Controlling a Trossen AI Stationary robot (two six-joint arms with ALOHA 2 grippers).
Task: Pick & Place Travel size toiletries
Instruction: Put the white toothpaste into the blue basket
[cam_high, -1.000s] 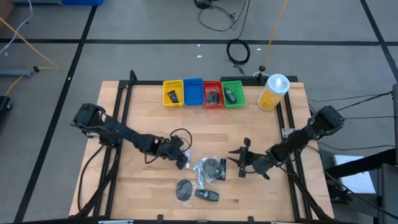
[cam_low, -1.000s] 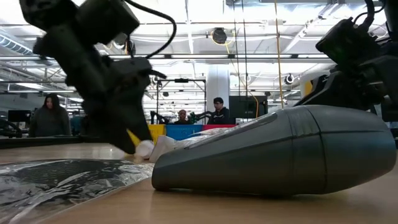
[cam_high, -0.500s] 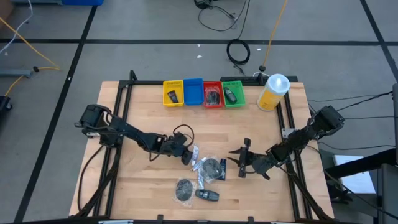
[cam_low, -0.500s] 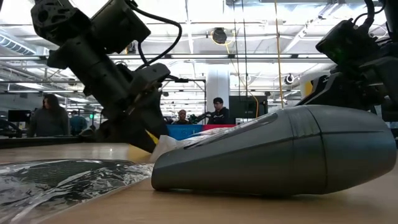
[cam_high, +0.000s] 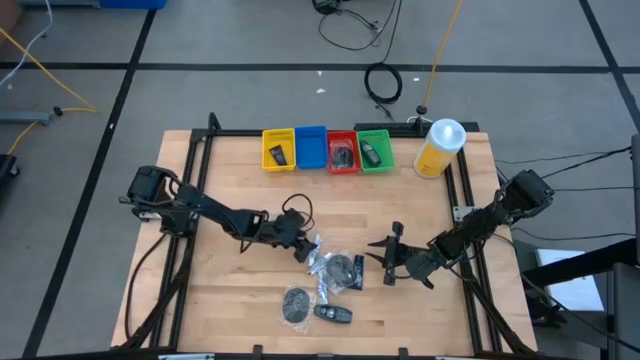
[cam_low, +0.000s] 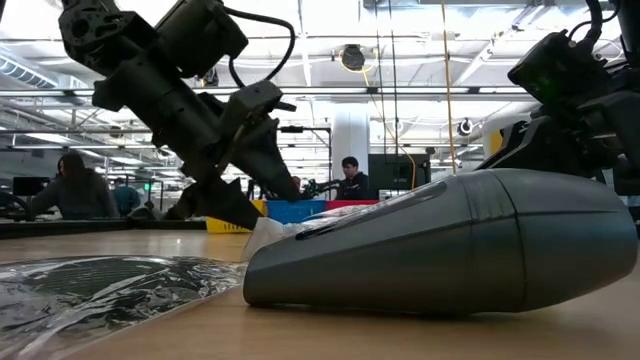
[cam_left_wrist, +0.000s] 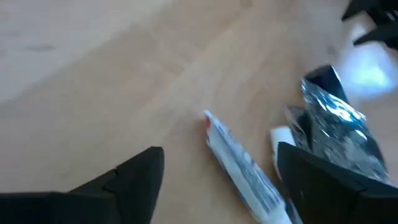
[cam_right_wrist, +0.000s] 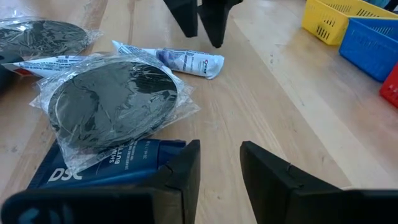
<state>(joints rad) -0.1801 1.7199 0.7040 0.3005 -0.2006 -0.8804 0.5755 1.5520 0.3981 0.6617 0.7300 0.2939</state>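
Note:
The travel size toiletries lie in a loose cluster near the table's middle. They include a clear-wrapped dark disc (cam_right_wrist: 112, 99), a blue tube (cam_right_wrist: 106, 165), a second wrapped disc (cam_high: 296, 303), a dark oblong item (cam_high: 333, 313) and a white tube (cam_left_wrist: 242, 165). One wrapped disc lies partly on the blue tube. My left gripper (cam_high: 305, 243) is open at the cluster's left. Its fingers (cam_left_wrist: 134, 177) stand on either side of the white tube without touching it. My right gripper (cam_high: 384, 262) waits at the cluster's right, open by a narrow gap (cam_right_wrist: 219, 146) with nothing in it.
Four small trays stand in a row at the far edge: yellow (cam_high: 278, 149), blue (cam_high: 310, 147), red (cam_high: 342, 151) and green (cam_high: 374, 149), some with dark items inside. A big yellow white-capped bottle (cam_high: 440, 147) stands at the far right. Bare wood lies left of the cluster.
My left gripper has slid a little toward the table's right and far edge, to the white tube. It has tipped up from steeply downward to a shallower slant. Its fingers have opened wide. My right arm has kept still.

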